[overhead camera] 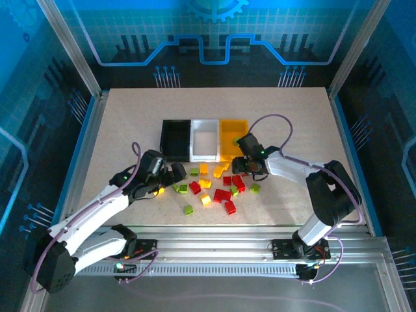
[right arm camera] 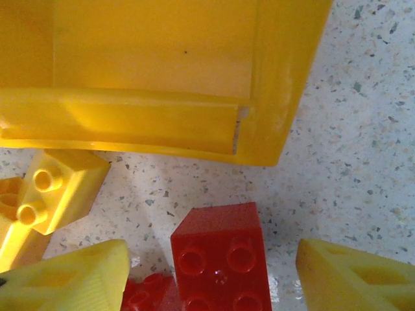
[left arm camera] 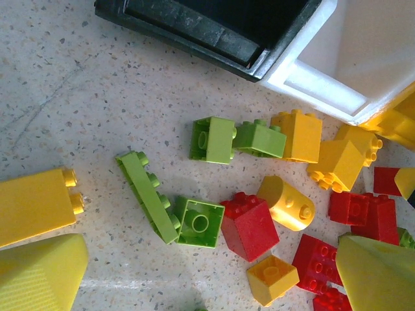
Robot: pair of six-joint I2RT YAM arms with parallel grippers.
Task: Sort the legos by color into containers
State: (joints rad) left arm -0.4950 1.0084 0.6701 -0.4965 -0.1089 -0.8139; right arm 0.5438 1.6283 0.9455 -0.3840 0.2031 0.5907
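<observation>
**One Brick Seen in a Bin; Rest of Pile Left Loose**

The white bin [overhead camera: 204, 158] was found in the middle of a row of three. The black bin [overhead camera: 175, 156] was set against its left side and the yellow bin [overhead camera: 234, 122] against its right. A light green brick could be made out inside the yellow bin and none in the others, though the black interior was too dark to be judged with certainty. The legos [overhead camera: 218, 186], red, yellow and light green mixed together, were scattered over the table [overhead camera: 130, 117] just on the near side of the white bin. None had been grouped by colour.

The left gripper [overhead camera: 173, 174] was held low, to the near left of the white bin. Its fingers [left arm camera: 39, 272] were spread wide and nothing was clamped. Under it, a long green plate [left arm camera: 148, 194] and a square green brick [left arm camera: 198, 223] were seen lying side by side.

The right gripper [overhead camera: 250, 168] was placed to the near right of the white bin, close to the yellow bin's near wall. Its fingers [right arm camera: 65, 278] were apart, and a red brick [right arm camera: 220, 249] lay between them. A gap was shown on each side of the brick, so it was not gripped.

The task was judged to be near its start, since nearly every visible brick remained to be lifted and dropped into a bin. It could not be told which colours were meant for the black and white bins.
</observation>
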